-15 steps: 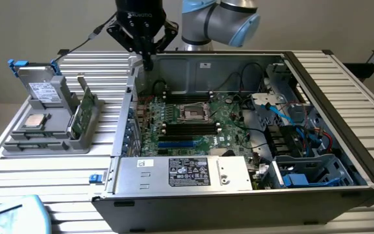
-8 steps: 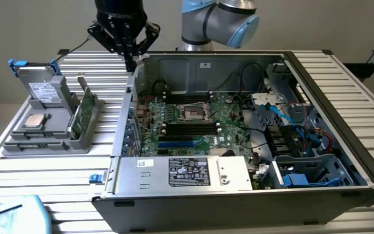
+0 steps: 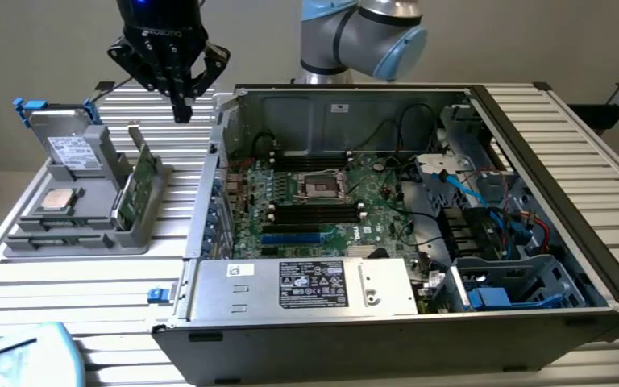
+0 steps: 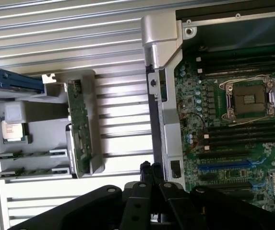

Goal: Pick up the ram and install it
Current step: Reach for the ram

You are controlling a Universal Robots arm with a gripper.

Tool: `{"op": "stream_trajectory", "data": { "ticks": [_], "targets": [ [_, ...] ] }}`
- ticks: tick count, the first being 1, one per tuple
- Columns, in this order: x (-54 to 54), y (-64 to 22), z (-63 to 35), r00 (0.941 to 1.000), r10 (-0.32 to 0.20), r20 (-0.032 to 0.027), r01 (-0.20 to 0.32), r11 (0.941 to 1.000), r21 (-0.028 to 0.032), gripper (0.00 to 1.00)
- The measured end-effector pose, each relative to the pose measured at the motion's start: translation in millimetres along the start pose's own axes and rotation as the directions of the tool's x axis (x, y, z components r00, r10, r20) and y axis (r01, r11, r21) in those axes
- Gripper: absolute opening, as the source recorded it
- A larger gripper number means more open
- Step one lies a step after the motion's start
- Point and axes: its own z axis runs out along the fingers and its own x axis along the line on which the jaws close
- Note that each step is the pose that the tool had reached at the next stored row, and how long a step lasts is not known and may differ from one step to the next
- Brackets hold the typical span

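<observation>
Claw [image 3: 183, 111], matte black with slim fingers pressed shut on nothing, hangs in the upper left of the exterior view over the ribbed metal table [image 3: 62, 298], beside the open computer case [image 3: 396, 339]; in the wrist view the ram [image 4: 29, 155], a slim green stick, lies flat in the moulded grey tray [image 4: 43, 112], well apart from the claw

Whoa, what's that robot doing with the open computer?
A robot arm is working beside an open computer case. Its hand is shut and holds nothing, hanging over the table between the case and a gray tray. The ram sticks lie flat in that tray, untouched, along with an upright green card and a silver processor chip.
</observation>
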Motion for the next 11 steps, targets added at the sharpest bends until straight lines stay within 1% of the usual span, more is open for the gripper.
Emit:
{"op": "stream_trajectory", "data": {
  "ticks": [11],
  "targets": [
    [48.7, -7.9, 11.0, 1.0000, 0.000, -0.0001, 0.000, 1.0000, -0.0001, 0.11]
  ]
}}
